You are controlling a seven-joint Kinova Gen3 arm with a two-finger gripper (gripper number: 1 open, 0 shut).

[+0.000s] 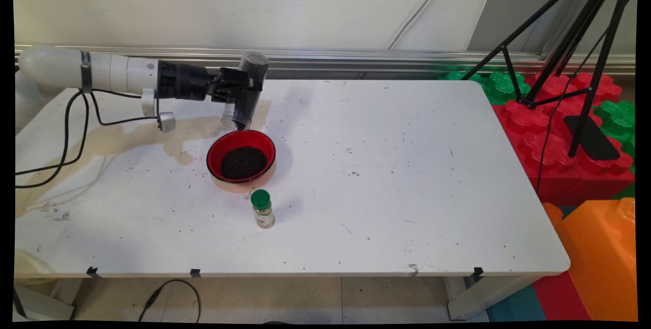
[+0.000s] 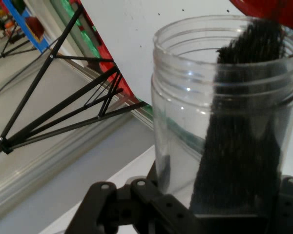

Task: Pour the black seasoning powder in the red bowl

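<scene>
The clear plastic jar [image 1: 245, 96] hangs in the air over the far left part of the counter, tipped mouth-down above the far rim of the red bowl [image 1: 241, 157]. It is see-through, with a threaded neck, and the hand view shows a band of dark grains [image 2: 244, 146] sliding along its inner wall toward the mouth. The black two-finger tool [image 1: 239, 90] reaches in level from the left and is clamped on the jar's middle, one finger on each side.

The red bowl sits on the counter just under the jar's mouth, and a dark heap of the same grains [image 1: 243, 162] fills its bottom. Just in front of it, near but not touching, a small spice bottle with a green cap [image 1: 262, 209] stands upright.

The white counter [image 1: 386, 176] is scuffed and sprinkled with dark specks, with a broad tan shadow falling across its left side beneath the arm. Black cables [image 1: 71, 130] droop from the arm onto it. Behind runs a pale wall with a metal rail [image 1: 356, 57]. To the right stand a black tripod [image 1: 574, 39] and big red, green and orange plastic blocks [image 1: 559, 136].
</scene>
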